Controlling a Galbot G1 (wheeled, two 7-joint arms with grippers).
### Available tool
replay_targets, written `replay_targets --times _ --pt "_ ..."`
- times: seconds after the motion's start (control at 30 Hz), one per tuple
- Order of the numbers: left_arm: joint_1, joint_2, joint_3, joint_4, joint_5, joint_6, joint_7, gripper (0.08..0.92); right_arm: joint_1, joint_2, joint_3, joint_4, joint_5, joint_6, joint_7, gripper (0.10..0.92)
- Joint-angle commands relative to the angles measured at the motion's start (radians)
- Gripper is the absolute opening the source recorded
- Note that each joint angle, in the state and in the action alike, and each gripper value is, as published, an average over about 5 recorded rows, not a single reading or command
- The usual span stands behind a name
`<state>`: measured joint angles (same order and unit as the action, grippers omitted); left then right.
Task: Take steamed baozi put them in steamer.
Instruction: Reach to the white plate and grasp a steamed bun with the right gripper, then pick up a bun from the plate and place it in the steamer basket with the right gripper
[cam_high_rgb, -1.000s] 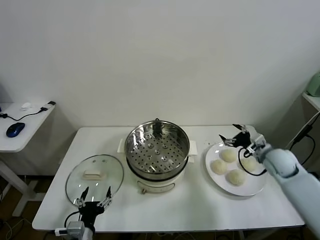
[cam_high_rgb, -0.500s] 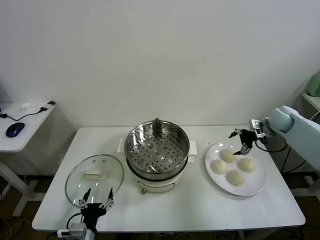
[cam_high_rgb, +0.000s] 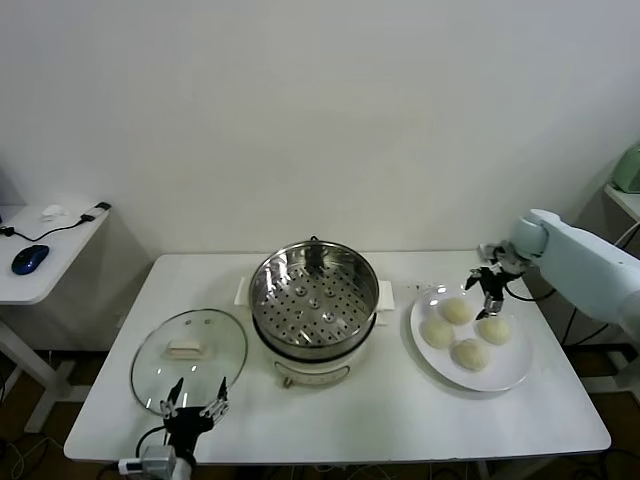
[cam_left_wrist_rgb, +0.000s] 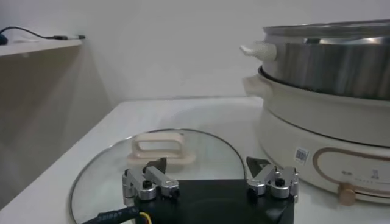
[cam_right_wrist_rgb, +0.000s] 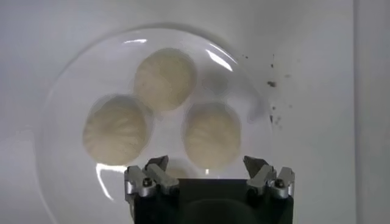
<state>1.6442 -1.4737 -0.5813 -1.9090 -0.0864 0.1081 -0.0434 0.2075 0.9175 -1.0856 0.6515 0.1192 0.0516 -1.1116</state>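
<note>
Since a second ago, the right arm has swung up off the plate's far edge and come back down, so the right gripper (cam_high_rgb: 489, 283) now hangs over the back of the plate, pointing down, jaws spread wide and holding nothing. Nothing else on the desk has shifted.

The white desk (cam_high_rgb: 380, 420) carries everything. At its middle stands the steamer (cam_high_rgb: 314, 292), a shiny steel basket with a perforated bottom on a cream pot base, with no bun inside it. To the robot's left of it the round glass lid (cam_high_rgb: 189, 350) lies flat, its pale handle facing up. To the right of the steamer sits the white plate (cam_high_rgb: 510, 375), and on it rest the four steamed baozi (cam_high_rgb: 471, 353), close together in a cluster. In the right wrist view three of them show below the open jaws, the nearest (cam_right_wrist_rgb: 212, 134) lying just under the gap between the fingers without being touched.

The left gripper (cam_high_rgb: 193, 403) waits low at the desk's near edge, just by the lid's rim, jaws open and empty.
</note>
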Motion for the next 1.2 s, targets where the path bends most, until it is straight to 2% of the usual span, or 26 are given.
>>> replay_targets --times 0.03,0.3,0.53,0.63,0.73,0.9,1.03,1.2 --pt "-0.004 0.0 0.003 0.01 0.0 0.001 0.003 0.823 -0.043 0.16 -0.001 -0.186 -0.033 -0.014 0.021 0.823" --pt "-0.008 0.001 0.007 0.002 0.0 0.007 0.008 0.823 -0.064 0.183 0.03 -0.22 -0.059 -0.026 0.026 0.811" --pt "-0.005 0.001 0.009 -0.007 0.002 0.011 0.008 0.823 -0.057 0.172 0.038 -0.207 -0.075 -0.038 0.021 0.656" --pt "0.0 -0.001 0.011 -0.013 0.004 0.011 0.008 0.823 -0.032 0.151 0.022 -0.166 -0.048 -0.047 0.014 0.639" --pt "0.004 -0.003 0.011 -0.019 0.005 0.012 0.008 0.823 0.061 0.108 -0.045 -0.073 0.013 -0.054 0.003 0.637" --pt "0.006 -0.006 0.017 -0.032 0.013 0.014 0.007 0.823 0.392 0.055 -0.306 0.175 0.209 -0.027 -0.044 0.636" --pt "0.008 -0.006 0.021 -0.046 0.018 0.019 0.008 0.823 0.65 0.111 -0.427 0.327 0.359 0.034 -0.083 0.636" --pt "0.009 -0.002 0.019 -0.052 0.017 0.023 0.007 0.823 0.784 0.226 -0.446 0.583 0.425 0.176 -0.134 0.636"
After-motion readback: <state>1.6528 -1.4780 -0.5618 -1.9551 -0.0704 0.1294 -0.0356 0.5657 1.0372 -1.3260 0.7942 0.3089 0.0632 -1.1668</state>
